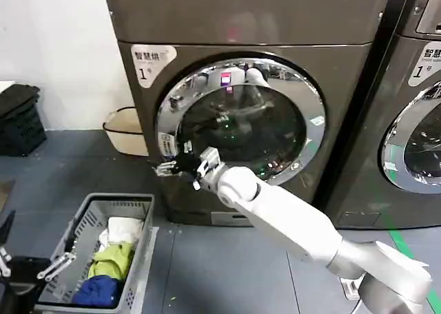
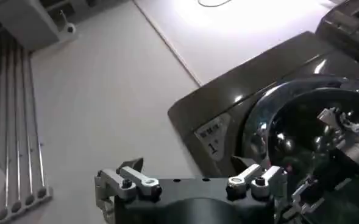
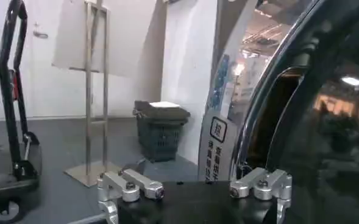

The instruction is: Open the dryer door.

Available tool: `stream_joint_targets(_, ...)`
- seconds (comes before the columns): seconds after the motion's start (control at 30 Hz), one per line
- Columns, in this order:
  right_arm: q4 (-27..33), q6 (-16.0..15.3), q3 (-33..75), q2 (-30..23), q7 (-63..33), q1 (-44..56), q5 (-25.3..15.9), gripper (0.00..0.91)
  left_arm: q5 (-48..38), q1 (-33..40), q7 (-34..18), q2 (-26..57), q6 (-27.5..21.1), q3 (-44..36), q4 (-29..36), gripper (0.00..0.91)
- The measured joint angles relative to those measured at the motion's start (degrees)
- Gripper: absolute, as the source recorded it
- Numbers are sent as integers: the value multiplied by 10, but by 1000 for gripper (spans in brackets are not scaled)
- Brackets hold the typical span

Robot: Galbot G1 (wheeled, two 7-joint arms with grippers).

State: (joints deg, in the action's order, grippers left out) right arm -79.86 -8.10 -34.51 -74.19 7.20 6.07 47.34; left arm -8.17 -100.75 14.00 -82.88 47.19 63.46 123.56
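Open floor (image 1: 227, 266) beside laundry basket (image 1: 138, 259)

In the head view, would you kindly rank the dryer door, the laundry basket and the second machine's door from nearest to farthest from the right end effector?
1. Dryer door: right end effector at its left rim.
2. Laundry basket: on the floor, lower left.
3. Second machine's door: far right.

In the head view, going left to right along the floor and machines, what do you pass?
Black crates → left hand → laundry basket → right hand → dryer door → second machine.
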Motion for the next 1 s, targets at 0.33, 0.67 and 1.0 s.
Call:
stream_joint_targets(0.33,-60,-1,-5,50,48,1,28,907,28,45,4,24,0,-17,-23,907)
stream_joint_targets(0.67,-108,6,-18,104,95,-4,40,907,49,101,-33,99,-126,-43,-40,907)
stream_joint_targets(1.0,-157,18,-16,156,144,5,50,907,75,153,-66,193,-266,-101,-69,907)
